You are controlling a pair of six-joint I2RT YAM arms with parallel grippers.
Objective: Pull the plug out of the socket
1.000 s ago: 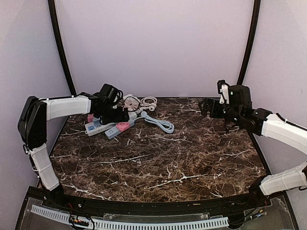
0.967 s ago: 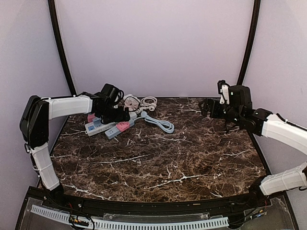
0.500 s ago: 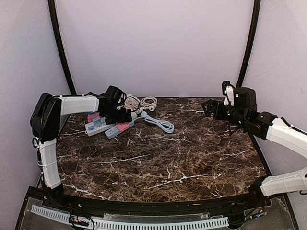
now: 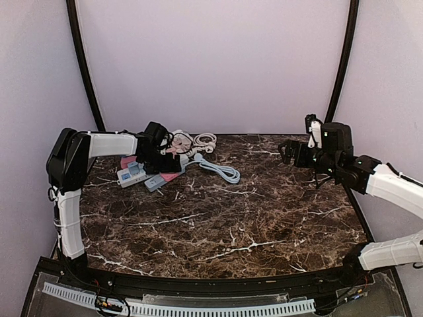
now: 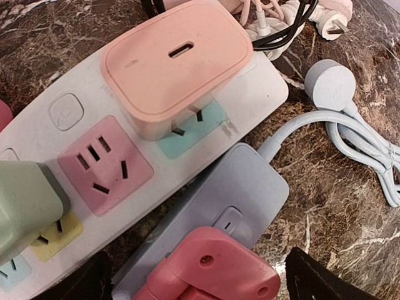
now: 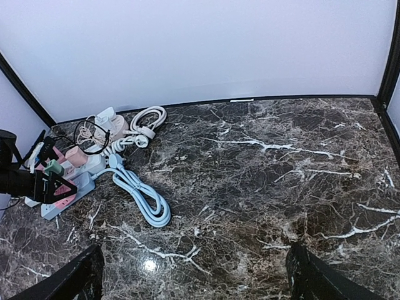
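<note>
A red plug (image 5: 212,265) sits in the blue-grey power strip (image 5: 250,187), which lies against a white power strip (image 5: 37,134). The white strip carries a peach adapter (image 5: 178,59) and a green plug (image 5: 25,206). My left gripper (image 5: 200,281) hovers low over the red plug, open, with one dark finger on either side of it and nothing held. From above, the left gripper (image 4: 162,162) covers both strips at the back left. My right gripper (image 4: 287,150) hangs open and empty over the back right of the table.
A coiled light-blue cable (image 4: 221,170) with a round plug (image 5: 330,84) runs right from the blue-grey strip. White coiled cords (image 4: 205,140) and a black wire lie by the back wall. The marble table (image 4: 251,218) ends at black posts and purple walls.
My left arm has swung in and brought its gripper slightly right and lower over the strips. Its jaws have widened a little. The right arm has drifted slightly right.
</note>
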